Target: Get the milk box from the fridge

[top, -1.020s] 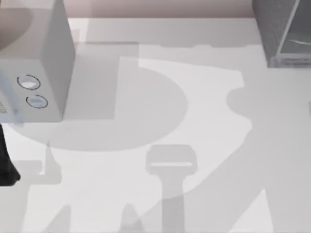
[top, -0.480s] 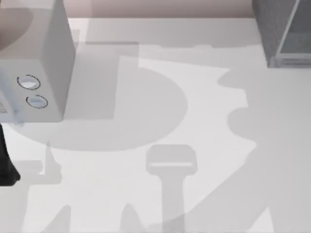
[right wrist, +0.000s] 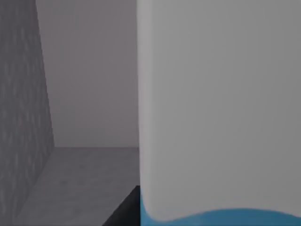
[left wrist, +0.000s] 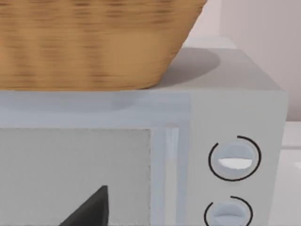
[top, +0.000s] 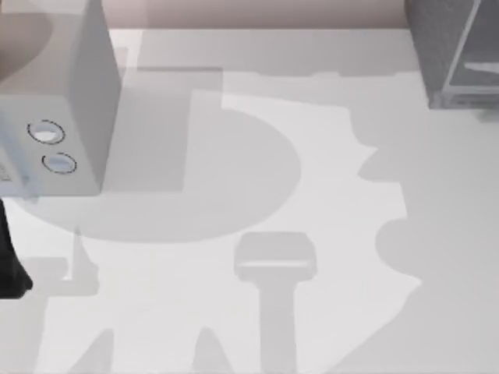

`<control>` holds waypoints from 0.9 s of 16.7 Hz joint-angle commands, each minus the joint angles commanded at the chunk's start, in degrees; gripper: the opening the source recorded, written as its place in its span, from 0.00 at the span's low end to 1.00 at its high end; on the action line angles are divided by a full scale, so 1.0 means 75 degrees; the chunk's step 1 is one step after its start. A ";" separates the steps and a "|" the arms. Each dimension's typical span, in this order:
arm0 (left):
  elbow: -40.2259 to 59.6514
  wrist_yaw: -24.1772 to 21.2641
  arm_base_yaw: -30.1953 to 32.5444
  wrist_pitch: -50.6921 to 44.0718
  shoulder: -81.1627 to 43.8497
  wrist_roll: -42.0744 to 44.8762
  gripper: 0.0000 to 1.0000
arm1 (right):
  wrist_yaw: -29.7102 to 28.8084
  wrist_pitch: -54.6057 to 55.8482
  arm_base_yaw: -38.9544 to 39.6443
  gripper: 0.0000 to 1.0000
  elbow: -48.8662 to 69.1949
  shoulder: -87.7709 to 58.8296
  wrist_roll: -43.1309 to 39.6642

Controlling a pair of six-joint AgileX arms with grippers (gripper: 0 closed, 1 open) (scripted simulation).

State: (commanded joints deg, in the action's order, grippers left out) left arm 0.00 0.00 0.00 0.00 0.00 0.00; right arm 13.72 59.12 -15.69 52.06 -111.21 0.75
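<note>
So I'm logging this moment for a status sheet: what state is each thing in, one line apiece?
Milk box: upright, close to the right wrist camera, on the grey floor inside the fridge.
Fridge: at the table's far right corner, door state unclear.
Microwave: door shut, two dials on its front.
Basket: resting on the microwave's top.
Left arm: parked at the table's left edge.

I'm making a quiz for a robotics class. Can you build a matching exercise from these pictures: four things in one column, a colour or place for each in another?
Things:
1. Wicker basket
2. Fridge
3. Milk box
4. Microwave

Descriptions:
a. white with a blue band below
b. far right of the table
c. on top of the microwave
d. pale grey, two round dials

Pairs: 1-c, 2-b, 3-a, 4-d
</note>
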 joint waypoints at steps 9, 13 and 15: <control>0.0000 0.0000 0.0000 0.0000 0.0000 0.0000 1.00 | -0.0195 -0.0875 0.0311 0.00 -0.0723 0.1452 -0.0009; 0.0000 0.0000 0.0000 0.0000 0.0000 0.0000 1.00 | -0.0494 -0.2164 0.0642 0.00 -0.1867 0.3981 -0.0022; 0.0000 0.0000 0.0000 0.0000 0.0000 0.0000 1.00 | -0.0675 -0.2978 0.0835 0.00 -0.2594 0.5649 -0.0023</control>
State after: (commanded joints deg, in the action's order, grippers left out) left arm 0.00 0.00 0.00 0.00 0.00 0.00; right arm 8.66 36.79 -9.42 32.60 -68.84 0.58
